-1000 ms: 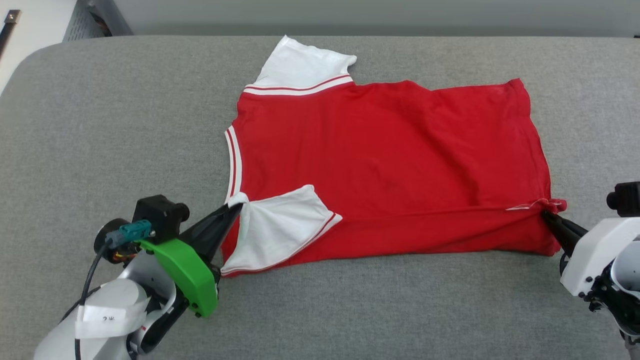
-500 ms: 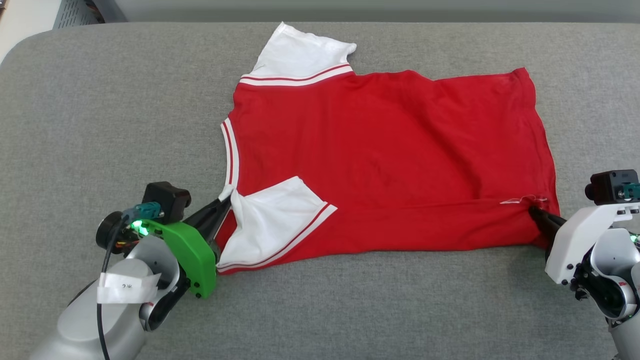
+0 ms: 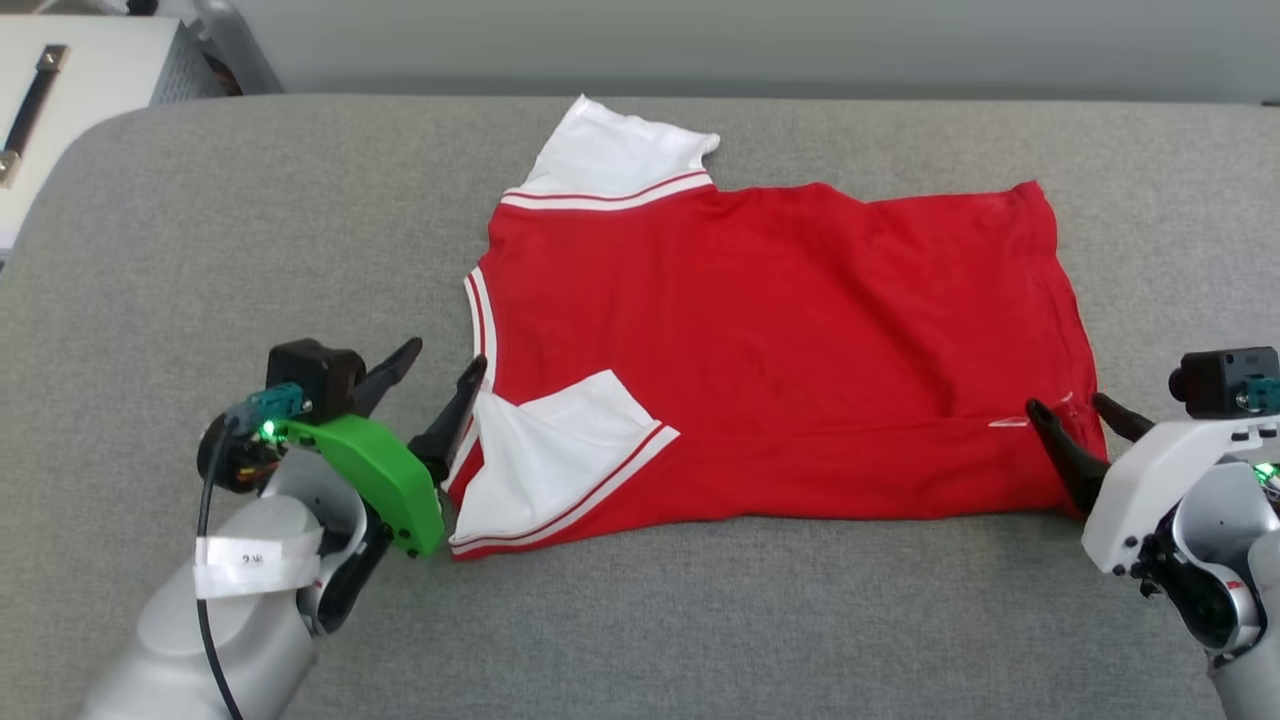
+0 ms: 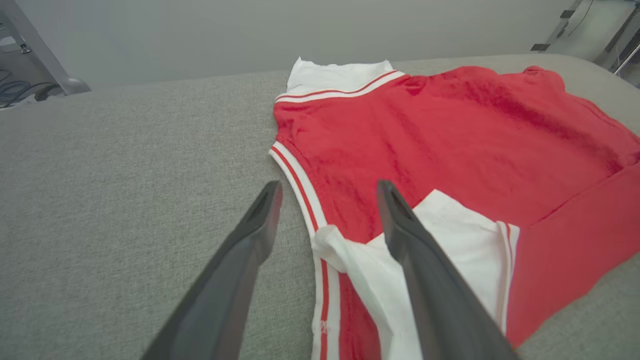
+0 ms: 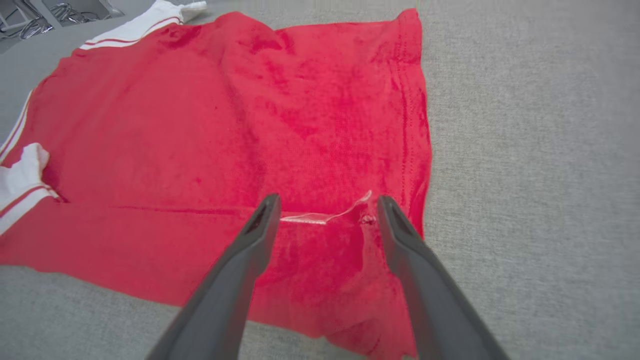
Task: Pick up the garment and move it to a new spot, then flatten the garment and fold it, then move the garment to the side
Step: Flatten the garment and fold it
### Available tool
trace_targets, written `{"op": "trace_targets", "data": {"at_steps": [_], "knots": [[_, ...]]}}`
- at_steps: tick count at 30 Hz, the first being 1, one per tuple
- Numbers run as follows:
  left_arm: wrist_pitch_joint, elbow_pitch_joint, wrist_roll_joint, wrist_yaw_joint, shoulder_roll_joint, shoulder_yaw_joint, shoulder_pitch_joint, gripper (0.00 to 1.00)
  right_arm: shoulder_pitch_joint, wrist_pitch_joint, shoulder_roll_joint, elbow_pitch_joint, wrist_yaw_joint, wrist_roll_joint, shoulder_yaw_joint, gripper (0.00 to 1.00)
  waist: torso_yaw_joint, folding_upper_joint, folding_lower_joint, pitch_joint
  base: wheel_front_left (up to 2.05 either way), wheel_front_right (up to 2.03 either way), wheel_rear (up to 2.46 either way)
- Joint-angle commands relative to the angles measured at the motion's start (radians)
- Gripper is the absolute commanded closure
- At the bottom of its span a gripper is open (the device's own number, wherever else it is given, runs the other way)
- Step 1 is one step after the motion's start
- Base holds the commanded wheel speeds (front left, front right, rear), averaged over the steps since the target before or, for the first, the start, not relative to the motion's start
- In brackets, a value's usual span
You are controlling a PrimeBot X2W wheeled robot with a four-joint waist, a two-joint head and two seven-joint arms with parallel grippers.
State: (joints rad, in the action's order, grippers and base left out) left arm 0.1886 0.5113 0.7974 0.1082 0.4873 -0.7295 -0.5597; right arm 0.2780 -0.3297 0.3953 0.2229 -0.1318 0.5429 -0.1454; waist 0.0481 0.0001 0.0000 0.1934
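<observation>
The left jaws stand open just beside the collar end of the garment (image 3: 780, 340). The right jaws are open over its hem corner, gripping nothing. The garment lies flat on the grey surface (image 3: 200, 250), and its near edge and near sleeve (image 3: 560, 450) look already folded over. The far sleeve (image 3: 620, 150) is still spread, so further folds and the move aside seem left.

Two pale grey arms, each ending in a pair of long dark fingers

The left gripper (image 3: 447, 353) has a bright green cover (image 3: 375, 485) at its base. Just above the cover sit a black camera block (image 3: 315, 375) and a teal plug (image 3: 265, 408). Below the cover, a black cable (image 3: 205, 560) passes a white paper label (image 3: 255, 565). Far across from the cover, the right gripper (image 3: 1064, 402) has a white bracket (image 3: 1150, 490) with dark screws.
</observation>
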Motion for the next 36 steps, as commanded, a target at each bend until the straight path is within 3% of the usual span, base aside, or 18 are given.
{"op": "trace_targets", "data": {"at_steps": [1, 11, 21, 28, 36], "knots": [[0.003, -0.009, 0.014, -0.012, -0.006, 0.005, 0.032, 0.0, -0.025, 0.001, 0.005, -0.019, 0.001, -0.016, 0.004, 0.0, 0.005, -0.0001, 0.0, -0.034, 0.0, 0.0, 0.0], [-0.04, -0.218, 0.079, -0.164, 0.011, 0.027, 0.216, 0.0, -0.159, -0.126, -0.042, -0.206, 0.001, -0.126, 0.091, 0.0, 0.01, -0.0001, 0.0, -0.072, 0.0, 0.0, 0.0], [-0.22, -0.321, 0.083, -0.293, 0.066, -0.018, 0.282, 0.0, -0.23, -0.276, -0.122, -0.336, 0.001, -0.196, 0.189, 0.0, -0.003, -0.0001, 0.0, -0.036, 0.0, 0.0, 0.0], [-0.253, -0.27, 0.074, -0.339, 0.06, -0.022, 0.261, 0.0, -0.226, -0.286, -0.148, -0.371, 0.001, -0.213, 0.202, 0.0, -0.03, -0.0001, 0.0, 0.011, 0.0, 0.0, 0.0], [-0.263, -0.183, 0.083, -0.332, 0.032, -0.031, 0.243, 0.0, -0.213, -0.273, -0.151, -0.37, 0.001, -0.216, 0.2, 0.0, -0.044, -0.0001, 0.0, 0.041, 0.0, 0.0, 0.0]]}}
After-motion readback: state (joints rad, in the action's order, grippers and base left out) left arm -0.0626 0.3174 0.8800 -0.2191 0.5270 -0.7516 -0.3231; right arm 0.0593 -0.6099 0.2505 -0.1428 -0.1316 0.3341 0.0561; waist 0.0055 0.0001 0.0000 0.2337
